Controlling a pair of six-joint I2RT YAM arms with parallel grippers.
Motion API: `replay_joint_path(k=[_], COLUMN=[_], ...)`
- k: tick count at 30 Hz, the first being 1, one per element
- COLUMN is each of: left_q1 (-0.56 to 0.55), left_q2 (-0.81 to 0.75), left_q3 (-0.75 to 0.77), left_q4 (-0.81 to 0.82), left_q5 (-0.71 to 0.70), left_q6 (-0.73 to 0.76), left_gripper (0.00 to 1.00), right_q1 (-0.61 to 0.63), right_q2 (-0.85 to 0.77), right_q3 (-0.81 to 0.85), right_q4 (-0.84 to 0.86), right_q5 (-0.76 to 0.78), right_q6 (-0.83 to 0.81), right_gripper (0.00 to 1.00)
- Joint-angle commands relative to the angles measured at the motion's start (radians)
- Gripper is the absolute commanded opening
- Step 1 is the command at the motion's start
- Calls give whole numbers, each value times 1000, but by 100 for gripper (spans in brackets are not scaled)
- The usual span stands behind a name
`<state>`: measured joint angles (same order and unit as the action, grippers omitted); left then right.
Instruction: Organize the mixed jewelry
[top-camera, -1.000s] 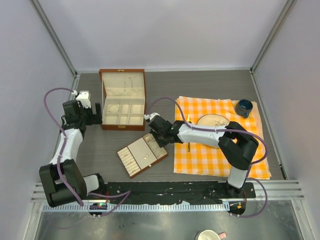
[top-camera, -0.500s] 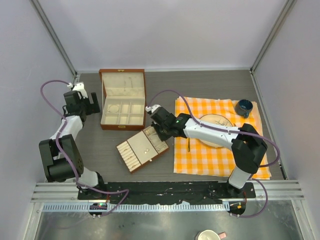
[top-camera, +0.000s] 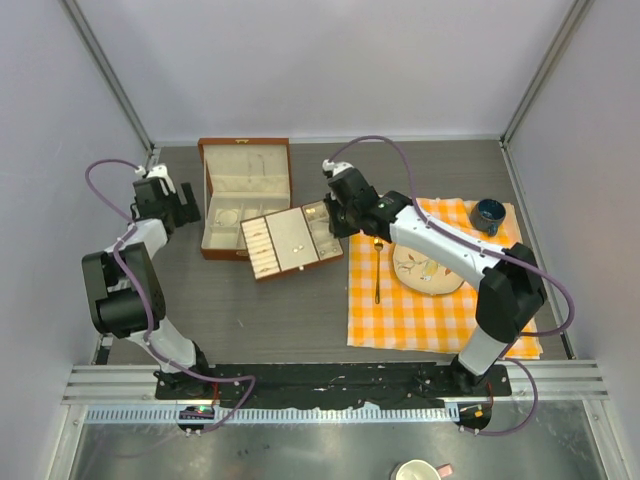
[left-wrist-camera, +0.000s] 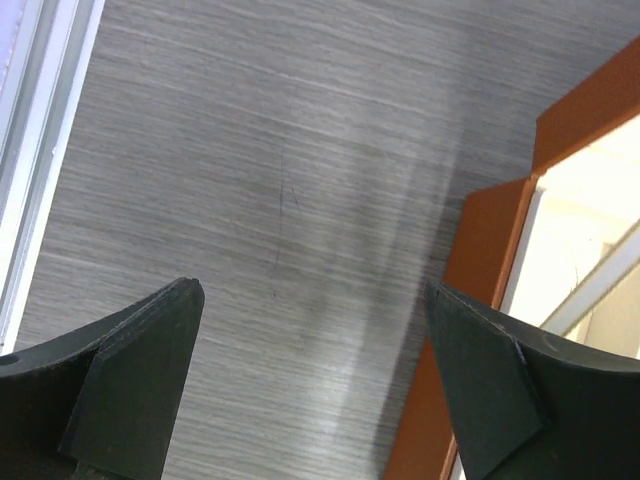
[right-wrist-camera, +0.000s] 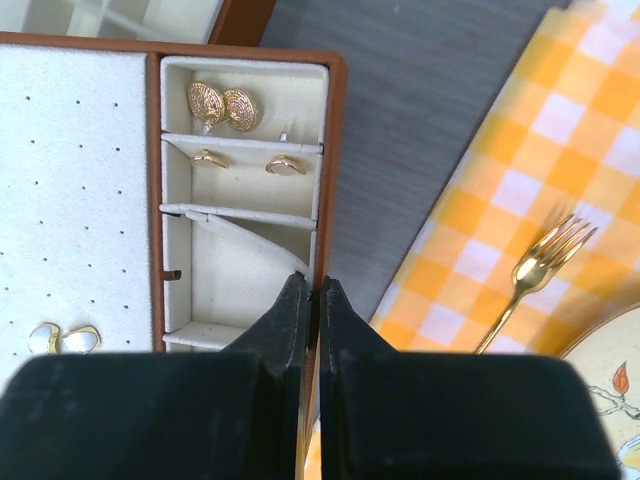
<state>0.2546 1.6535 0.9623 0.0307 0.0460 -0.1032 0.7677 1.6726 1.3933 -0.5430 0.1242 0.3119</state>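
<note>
My right gripper (top-camera: 336, 214) (right-wrist-camera: 315, 287) is shut on the right wall of the brown cream-lined tray (top-camera: 290, 240) (right-wrist-camera: 334, 150). The tray overlaps the front right corner of the open wooden box (top-camera: 245, 150). In the tray's small compartments lie two round gold earrings (right-wrist-camera: 222, 103) and two gold rings (right-wrist-camera: 245, 162). Two pearl-like studs (right-wrist-camera: 62, 338) sit on its perforated pad. A thin silver hoop bracelet (top-camera: 228, 215) lies in a box compartment. My left gripper (top-camera: 188, 208) (left-wrist-camera: 315, 290) stands open and empty over bare table, just left of the box's outer wall (left-wrist-camera: 490, 260).
An orange checked cloth (top-camera: 440, 310) covers the right side, bearing a plate (top-camera: 430, 268), a gold fork (top-camera: 377, 272) (right-wrist-camera: 540, 262) and a dark blue cup (top-camera: 490, 215). Metal frame rails run along the table's left and right edges.
My right arm has carried the tray from the near middle of the table back to the box, turning it. My left arm has drawn back toward the far left, staying open.
</note>
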Motion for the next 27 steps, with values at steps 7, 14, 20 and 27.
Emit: replay_joint_path(k=[7, 14, 20, 27], left_q1=[-32, -52, -70, -123], left_q2=[74, 140, 201, 183], left_q3=[111, 197, 259, 231], left_q4=[-29, -166, -250, -267], left_q5=[-38, -37, -3, 8], left_q6=[-24, -18, -10, -12], left_gripper=[97, 96, 96, 96], right_q1=[-48, -74, -82, -93], right_q2=[48, 99, 125, 144], right_q3=[168, 213, 253, 271], right_q4=[132, 141, 141, 143], right_q5=[5, -8, -5, 5], right_q6=[92, 104, 116, 131], right_gripper=[1, 1, 1, 1])
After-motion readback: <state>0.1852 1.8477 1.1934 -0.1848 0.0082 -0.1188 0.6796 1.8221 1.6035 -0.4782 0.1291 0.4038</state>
